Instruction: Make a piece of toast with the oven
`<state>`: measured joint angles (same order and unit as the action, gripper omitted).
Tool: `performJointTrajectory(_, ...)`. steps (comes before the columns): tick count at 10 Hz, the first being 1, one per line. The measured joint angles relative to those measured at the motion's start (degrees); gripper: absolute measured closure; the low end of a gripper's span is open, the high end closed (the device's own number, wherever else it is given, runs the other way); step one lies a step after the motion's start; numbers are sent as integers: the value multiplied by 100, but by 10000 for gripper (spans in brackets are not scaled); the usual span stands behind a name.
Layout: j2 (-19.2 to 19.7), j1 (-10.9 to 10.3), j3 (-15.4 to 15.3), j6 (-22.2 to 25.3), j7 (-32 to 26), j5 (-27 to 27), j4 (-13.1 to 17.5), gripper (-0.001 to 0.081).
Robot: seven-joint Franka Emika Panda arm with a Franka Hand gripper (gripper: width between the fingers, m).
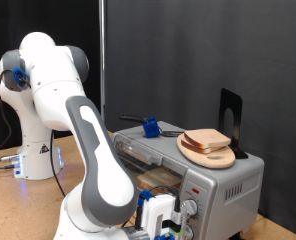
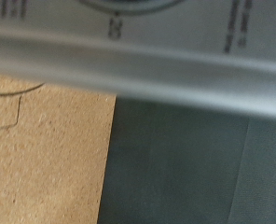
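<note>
The oven (image 1: 223, 180) is a silver box at the exterior view's lower right, with round knobs (image 1: 192, 208) on its front panel. The two pieces of toast (image 1: 208, 139) lie on a round wooden board (image 1: 216, 156) on top of the oven. My gripper (image 1: 160, 217) is low at the oven's front, close beside the knobs. Its fingers are too small and hidden to read. The wrist view is a blurred close-up of the oven's silver panel (image 2: 175, 28) with dial print and a silver bar (image 2: 138, 63). No fingers show there.
A blue piece with a black handle (image 1: 148, 127) sits on top of the oven. A black stand (image 1: 231, 112) rises at the oven's back right. The tan table (image 2: 45, 149) lies below. A black curtain closes the back.
</note>
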<state>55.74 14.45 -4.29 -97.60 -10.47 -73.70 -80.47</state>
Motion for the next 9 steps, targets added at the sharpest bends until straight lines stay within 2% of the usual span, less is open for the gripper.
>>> performJointTrajectory(5, 23, -31, -64, -446, -1210, -56, 57, 7)
performJointTrajectory(9, 120, -6, -153, -519, -2123, -416, 101, 7)
